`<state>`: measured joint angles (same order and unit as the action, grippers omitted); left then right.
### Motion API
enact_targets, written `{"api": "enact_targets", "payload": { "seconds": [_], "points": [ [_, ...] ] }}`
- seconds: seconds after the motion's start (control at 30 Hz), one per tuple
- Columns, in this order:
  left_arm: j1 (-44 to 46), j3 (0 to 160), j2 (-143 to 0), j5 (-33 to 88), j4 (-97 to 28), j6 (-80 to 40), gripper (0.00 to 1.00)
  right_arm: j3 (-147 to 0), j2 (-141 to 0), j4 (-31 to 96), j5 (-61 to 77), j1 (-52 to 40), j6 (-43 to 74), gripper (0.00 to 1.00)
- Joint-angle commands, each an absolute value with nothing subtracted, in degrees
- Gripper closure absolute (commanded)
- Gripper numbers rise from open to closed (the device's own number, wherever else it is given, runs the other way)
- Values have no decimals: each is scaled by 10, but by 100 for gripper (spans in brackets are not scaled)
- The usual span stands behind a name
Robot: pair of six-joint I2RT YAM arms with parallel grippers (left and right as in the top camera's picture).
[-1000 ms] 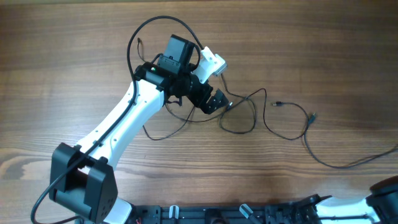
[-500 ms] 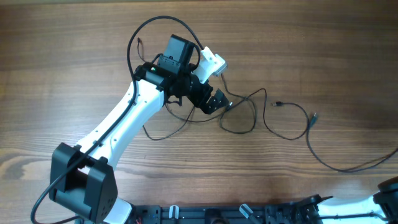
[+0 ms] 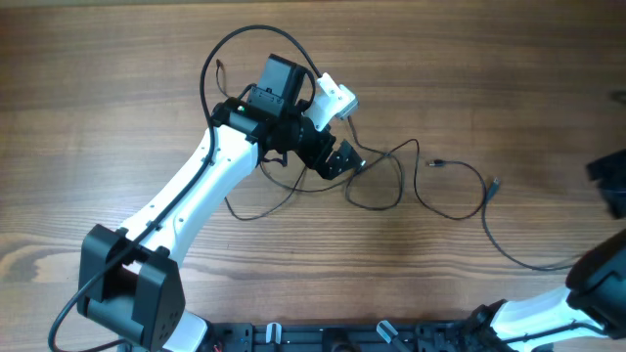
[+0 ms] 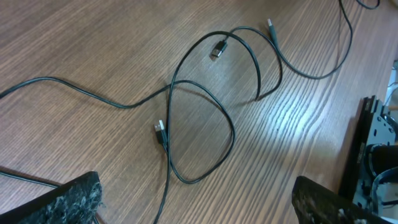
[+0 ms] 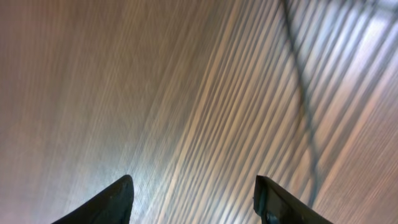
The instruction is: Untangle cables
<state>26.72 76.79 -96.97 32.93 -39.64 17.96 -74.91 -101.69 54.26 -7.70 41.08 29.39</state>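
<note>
Cables (image 4: 231, 130) just beneath the left gripper (image 4: 193, 194)

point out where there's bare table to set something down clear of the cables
Bare table: the far-right stretch beyond the cables; the left strip beside the left arm; the near-middle patch between that arm and the cables' long tail. Crowded around the left gripper, where cables loop.

My overhead camera looks straight down on the whole table (image 3: 98, 78); my left wrist camera slants in close over the cables (image 4: 232, 130), the same loops the overhead shows mid-table; my right wrist camera, closest of all, faces blurred wood grain
</note>
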Motion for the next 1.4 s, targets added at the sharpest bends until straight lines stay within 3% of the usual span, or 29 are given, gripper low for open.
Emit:
{"api": "enact_targets", "payload": {
  "seconds": [0.0, 0.3, 0.67, 1.37],
  "points": [
    [269, 767, -971, 340, -412, 187, 0, -673, -1026, 516, -124, 397, 379, 35],
    [269, 767, -971, 340, -415, 189, 0, -593, -1004, 468, -113, 397, 377, 41],
    [268, 767, -971, 340, -408, 200, 0, -582, -906, 567, -246, 397, 457, 35],
    [268, 767, -971, 338, -408, 229, 0, -463, -906, 494, -270, 416, 512, 28]
  ]
}}
